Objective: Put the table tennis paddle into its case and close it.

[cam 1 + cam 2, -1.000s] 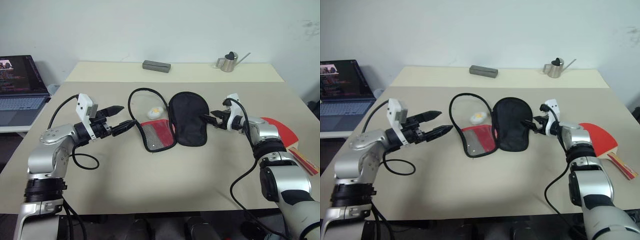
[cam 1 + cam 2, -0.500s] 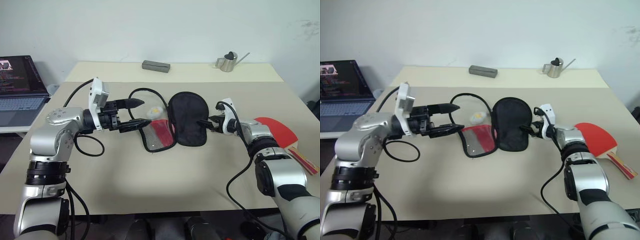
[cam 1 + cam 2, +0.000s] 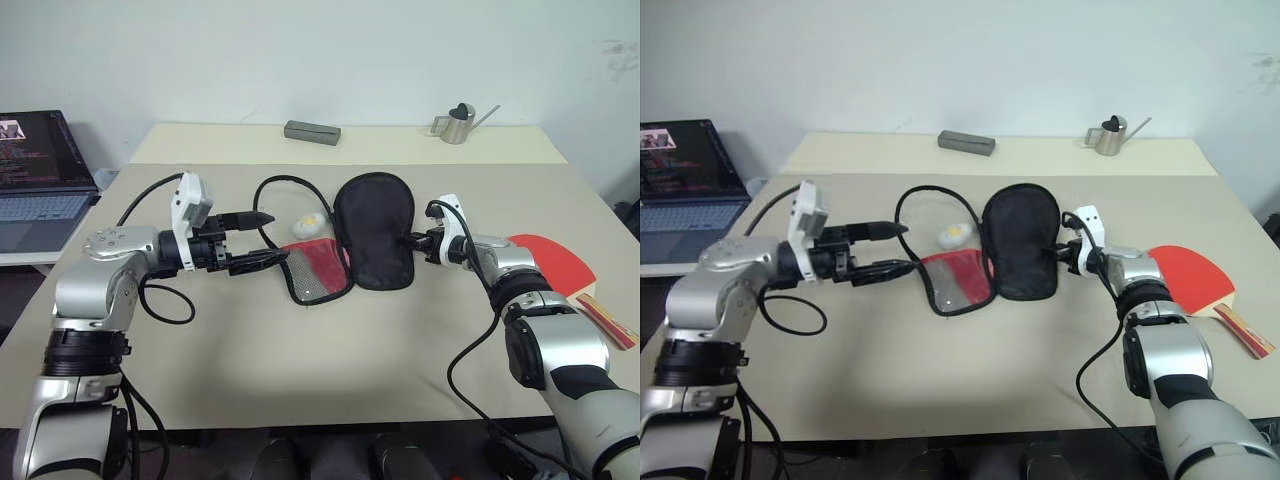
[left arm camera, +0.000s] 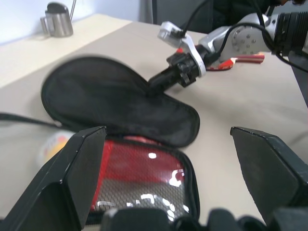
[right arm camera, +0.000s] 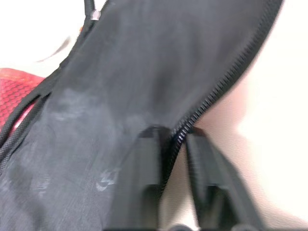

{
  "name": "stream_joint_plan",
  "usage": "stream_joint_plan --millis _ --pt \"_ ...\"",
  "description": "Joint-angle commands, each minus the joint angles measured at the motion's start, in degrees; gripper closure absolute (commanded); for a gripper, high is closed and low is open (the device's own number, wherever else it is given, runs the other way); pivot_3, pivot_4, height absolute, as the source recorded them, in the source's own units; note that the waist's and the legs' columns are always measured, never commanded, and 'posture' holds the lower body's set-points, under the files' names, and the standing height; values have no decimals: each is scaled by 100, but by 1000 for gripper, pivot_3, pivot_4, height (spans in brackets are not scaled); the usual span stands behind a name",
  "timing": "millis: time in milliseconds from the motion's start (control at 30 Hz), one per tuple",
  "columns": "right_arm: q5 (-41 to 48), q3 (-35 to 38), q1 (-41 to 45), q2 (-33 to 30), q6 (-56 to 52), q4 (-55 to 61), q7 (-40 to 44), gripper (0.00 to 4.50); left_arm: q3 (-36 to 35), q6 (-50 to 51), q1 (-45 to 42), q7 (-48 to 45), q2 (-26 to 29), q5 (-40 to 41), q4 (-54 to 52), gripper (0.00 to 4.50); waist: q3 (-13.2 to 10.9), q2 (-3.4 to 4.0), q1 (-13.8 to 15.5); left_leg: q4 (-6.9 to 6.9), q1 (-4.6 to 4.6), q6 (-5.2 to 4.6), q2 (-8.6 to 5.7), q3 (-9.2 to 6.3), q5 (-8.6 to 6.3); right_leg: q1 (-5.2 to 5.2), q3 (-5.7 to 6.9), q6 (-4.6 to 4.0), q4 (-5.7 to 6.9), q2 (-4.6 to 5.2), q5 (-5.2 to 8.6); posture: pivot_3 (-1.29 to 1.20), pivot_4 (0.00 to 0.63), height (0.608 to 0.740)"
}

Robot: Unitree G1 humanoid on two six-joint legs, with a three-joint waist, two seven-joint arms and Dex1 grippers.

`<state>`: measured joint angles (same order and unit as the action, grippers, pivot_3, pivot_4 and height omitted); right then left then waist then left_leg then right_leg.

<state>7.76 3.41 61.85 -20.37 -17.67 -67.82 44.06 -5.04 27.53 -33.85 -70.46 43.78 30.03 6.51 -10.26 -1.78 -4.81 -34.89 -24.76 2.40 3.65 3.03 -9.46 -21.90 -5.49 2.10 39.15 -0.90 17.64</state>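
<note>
The scene is evenly and brightly lit from above, and only soft, faint shadows are cast on the beige table [image 3: 300, 370] under the arms. Small glints are seen on the mesh pocket of the case [image 4: 144, 183] in the left wrist view, where the near fingers [image 4: 72, 178] are rendered out of focus. The zipper edge in the right wrist view is blurred only in part.
</note>
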Motion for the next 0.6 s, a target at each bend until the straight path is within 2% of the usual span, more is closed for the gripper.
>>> stream_joint_plan --millis 33,300,600 --pt "-7 137 130 -51 -131 23 -211 4468 -213 -107 -38 34 143 17 -206 0 0 0 1 0 0 0 0 0 0 0 0 0 0 0 0 0 150 740" --pt "21 209 -115 -308 -773 302 -602 4468 -121 -99 9 -47 148 7 -379 0 0 0 11 0 -1 0 -1 1 0 0 -1 0 -1 1 0 0 150 740" --pt "97 438 -667 -635 -1561 1285 -991 4468 58 -103 -126 -126 58 -1 -375 0 1 -1 148 0 -1 -1 -5 0 0 3 1 0 -6 4 0 0 150 740"
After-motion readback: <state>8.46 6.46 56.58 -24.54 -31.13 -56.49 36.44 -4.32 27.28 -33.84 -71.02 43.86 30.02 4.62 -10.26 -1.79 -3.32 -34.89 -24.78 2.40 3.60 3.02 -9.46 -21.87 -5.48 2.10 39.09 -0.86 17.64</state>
